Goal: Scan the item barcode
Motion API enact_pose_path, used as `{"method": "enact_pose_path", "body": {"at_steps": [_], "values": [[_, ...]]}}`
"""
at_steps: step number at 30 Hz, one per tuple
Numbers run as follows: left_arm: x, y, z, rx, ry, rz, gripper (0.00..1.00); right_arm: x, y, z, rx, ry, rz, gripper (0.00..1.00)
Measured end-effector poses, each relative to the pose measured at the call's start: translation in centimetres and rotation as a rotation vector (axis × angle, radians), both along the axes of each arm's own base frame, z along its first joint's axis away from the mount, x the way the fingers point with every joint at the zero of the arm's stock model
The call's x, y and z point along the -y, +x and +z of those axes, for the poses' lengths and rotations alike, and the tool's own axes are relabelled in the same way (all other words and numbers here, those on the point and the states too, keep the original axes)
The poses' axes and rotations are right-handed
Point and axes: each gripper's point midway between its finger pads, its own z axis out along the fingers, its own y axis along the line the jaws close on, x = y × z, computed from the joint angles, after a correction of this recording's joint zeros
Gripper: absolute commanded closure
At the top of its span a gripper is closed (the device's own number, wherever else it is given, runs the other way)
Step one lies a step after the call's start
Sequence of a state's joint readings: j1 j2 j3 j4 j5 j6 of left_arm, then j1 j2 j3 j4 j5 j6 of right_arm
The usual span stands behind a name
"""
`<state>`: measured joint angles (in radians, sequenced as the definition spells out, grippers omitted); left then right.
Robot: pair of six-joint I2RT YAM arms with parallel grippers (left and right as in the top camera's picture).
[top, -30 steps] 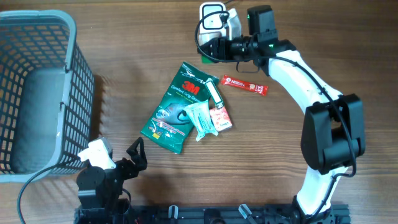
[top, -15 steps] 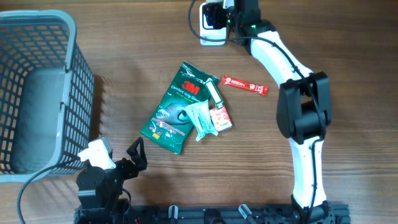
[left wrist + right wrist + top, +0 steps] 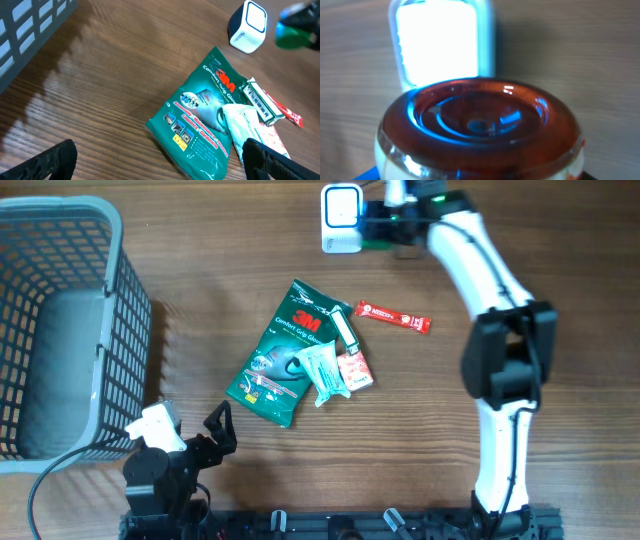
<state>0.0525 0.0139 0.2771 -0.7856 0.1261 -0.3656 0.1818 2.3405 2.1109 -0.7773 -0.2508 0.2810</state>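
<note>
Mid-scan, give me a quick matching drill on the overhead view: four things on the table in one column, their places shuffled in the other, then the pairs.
Things:
1. grey plastic slatted basket
2. white box-shaped scanner
3. green glossy 3M packet
4. narrow red sachet

Places:
A. middle of the table, partly under smaller packets
B. top edge of the overhead view
C. left side of the table
D. lying alone, just right of the green packet's top end

Pairs: 1-C, 2-B, 3-A, 4-D
</note>
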Motion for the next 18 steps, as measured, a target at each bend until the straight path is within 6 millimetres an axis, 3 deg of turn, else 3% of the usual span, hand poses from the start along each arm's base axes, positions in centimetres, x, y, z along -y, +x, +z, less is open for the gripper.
{"method": "enact_pose_path", "body": {"at_steps": [1, 5, 8, 10, 12, 13, 14, 16, 17, 18], "values": [[0.0, 0.0, 0.0, 0.0, 0.0, 0.0, 0.0, 3.2, -0.2, 0.0, -0.033, -0.02, -0.061, 0.61], [0.0, 0.0, 0.0, 0.0, 0.0, 0.0, 0.0, 22.3, -2.1, -0.6, -0.142, -0.138, -0.427, 0.6], [0.0, 0.0, 0.0, 0.0, 0.0, 0.0, 0.0, 34.4, -5.7, -0.9, -0.184, -0.23, -0.672, 0.59], [0.0, 0.0, 0.0, 0.0, 0.0, 0.0, 0.0, 42.6, -9.4, -0.7, -0.198, -0.268, -0.844, 0.59], [0.0, 0.0, 0.0, 0.0, 0.0, 0.0, 0.0, 47.8, -12.9, -1.4, -0.23, -0.266, -0.956, 0.59], [0.0, 0.0, 0.0, 0.0, 0.0, 0.0, 0.0, 49.4, -14.2, -2.3, -0.253, -0.258, -0.991, 0.54], [0.0, 0.0, 0.0, 0.0, 0.0, 0.0, 0.0, 51.2, -16.1, -4.5, -0.307, -0.246, -1.029, 0.52], [0.0, 0.0, 0.0, 0.0, 0.0, 0.0, 0.0, 52.3, -17.7, -7.1, -0.365, -0.234, -1.053, 0.49], [0.0, 0.0, 0.0, 0.0, 0.0, 0.0, 0.0, 52.7, -18.3, -7.8, -0.384, -0.232, -1.064, 0.41], [0.0, 0.0, 0.0, 0.0, 0.0, 0.0, 0.0, 53.2, -18.8, -8.1, -0.392, -0.233, -1.075, 0.2]]}}
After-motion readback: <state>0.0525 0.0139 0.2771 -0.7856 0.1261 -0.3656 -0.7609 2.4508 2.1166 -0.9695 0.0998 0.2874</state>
